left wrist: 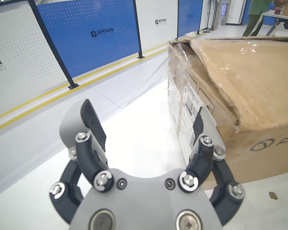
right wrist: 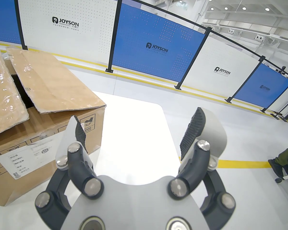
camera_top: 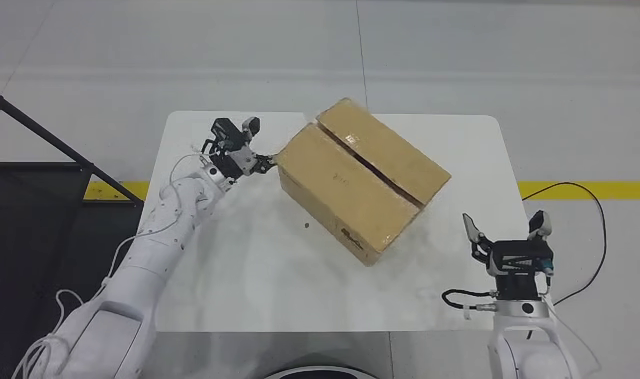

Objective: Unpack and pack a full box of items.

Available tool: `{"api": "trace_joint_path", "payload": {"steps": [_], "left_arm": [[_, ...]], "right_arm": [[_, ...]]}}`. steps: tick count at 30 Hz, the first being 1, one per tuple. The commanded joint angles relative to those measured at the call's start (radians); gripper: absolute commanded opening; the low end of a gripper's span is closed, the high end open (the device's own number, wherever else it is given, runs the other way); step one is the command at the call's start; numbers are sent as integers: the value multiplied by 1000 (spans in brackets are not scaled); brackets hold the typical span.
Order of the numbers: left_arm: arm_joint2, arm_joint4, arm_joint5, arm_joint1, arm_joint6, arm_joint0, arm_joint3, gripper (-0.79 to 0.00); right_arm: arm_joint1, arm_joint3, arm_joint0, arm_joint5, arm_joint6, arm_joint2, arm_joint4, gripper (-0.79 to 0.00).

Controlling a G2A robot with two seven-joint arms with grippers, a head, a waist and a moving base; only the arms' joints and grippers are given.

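A brown cardboard box (camera_top: 360, 177) sits turned at an angle in the middle of the white table (camera_top: 240, 279). Its two top flaps lie down, torn and taped, with a dark gap between them (right wrist: 19, 89). My left gripper (camera_top: 258, 144) is open at the box's left corner; one finger (left wrist: 198, 128) stands right beside the labelled end wall (left wrist: 182, 96), and I cannot tell if it touches. My right gripper (camera_top: 505, 229) is open and empty over the table's right side, apart from the box (right wrist: 50, 111). The box's contents are hidden.
A small brown scrap (camera_top: 303, 222) lies on the table in front of the box, also near the box's bottom edge as a scrap (left wrist: 273, 195). Bare table spreads in front of the box and at the far right corner (right wrist: 139, 120).
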Motion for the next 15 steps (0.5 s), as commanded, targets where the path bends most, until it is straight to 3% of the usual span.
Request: {"api": "trace_joint_path", "payload": {"steps": [1, 15], "left_arm": [[1, 13, -17, 5, 5, 11, -14, 0], [-24, 15, -52, 34, -14, 144, -212, 0]], "right_arm": [[-1, 2, 3, -4, 1, -1, -1, 0], [-7, -4, 2, -10, -7, 4, -5, 0]]}}
